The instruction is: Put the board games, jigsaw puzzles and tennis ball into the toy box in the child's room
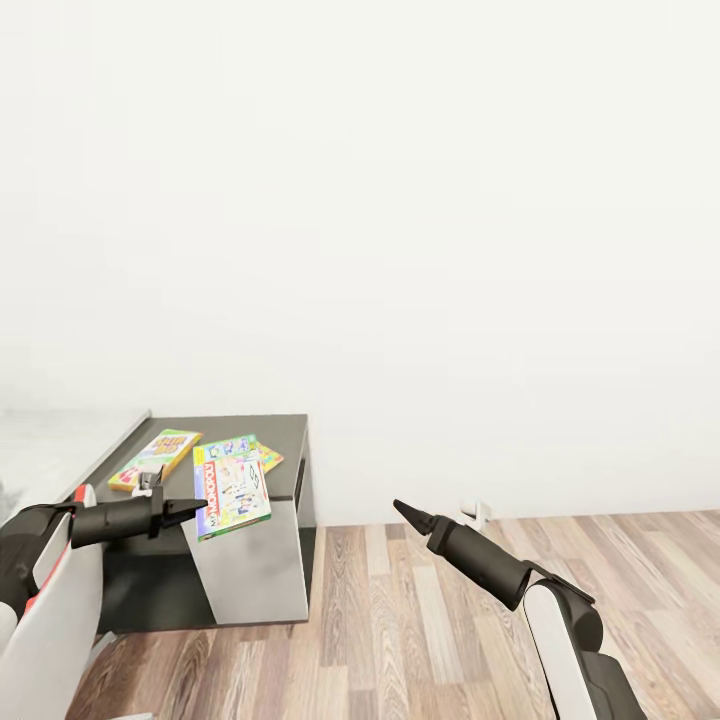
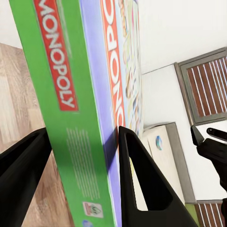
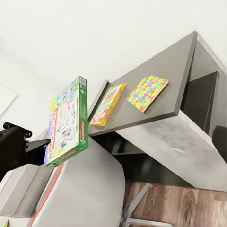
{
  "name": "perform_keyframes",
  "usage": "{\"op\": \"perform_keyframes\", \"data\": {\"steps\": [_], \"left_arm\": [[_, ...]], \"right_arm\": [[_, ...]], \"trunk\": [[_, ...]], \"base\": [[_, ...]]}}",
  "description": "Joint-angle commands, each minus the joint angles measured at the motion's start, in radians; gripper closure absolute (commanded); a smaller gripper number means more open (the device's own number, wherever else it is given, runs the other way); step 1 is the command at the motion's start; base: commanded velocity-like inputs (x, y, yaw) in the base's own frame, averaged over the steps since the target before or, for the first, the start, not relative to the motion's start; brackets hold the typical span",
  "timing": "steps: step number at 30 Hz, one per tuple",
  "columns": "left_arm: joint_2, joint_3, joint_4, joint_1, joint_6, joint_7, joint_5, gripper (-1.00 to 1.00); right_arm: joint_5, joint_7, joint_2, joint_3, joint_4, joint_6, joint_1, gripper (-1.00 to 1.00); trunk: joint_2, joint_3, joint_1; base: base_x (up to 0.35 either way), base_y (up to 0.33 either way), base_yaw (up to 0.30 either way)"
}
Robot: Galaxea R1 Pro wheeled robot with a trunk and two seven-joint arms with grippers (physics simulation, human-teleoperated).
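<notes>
Flanking held Monopoly box (image 1: 232,491), yellow-green game (image 1: 155,459), jigsaw (image 1: 264,455)

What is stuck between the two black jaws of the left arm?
The flat green and white Monopoly game box sits edge-on between the left gripper jaws, which press on both its faces. The left wrist view shows this.
</notes>
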Motion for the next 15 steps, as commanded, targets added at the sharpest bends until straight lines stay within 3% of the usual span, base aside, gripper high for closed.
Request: {"op": "perform_keyframes", "data": {"steps": [1,15], "left_arm": [[0.0,0.0,0.0,-0.001,0.007,-0.002,0.002,1.0],[0.0,-0.001,0.0,-0.001,0.007,-0.002,0.002,1.0]], "right_arm": [[-0.002,0.002,0.001,-0.003,0.0,0.007,-0.001,-1.0],[-0.002,0.005,0.001,-0.001,-0.002,0.005,-0.001,-1.0]], "trunk": [[0.006,0.002,-0.004],[0.104,0.046,-0.057]], "base": [[0.0,0.0,0.0],[0.0,0.0,0.0]]}}
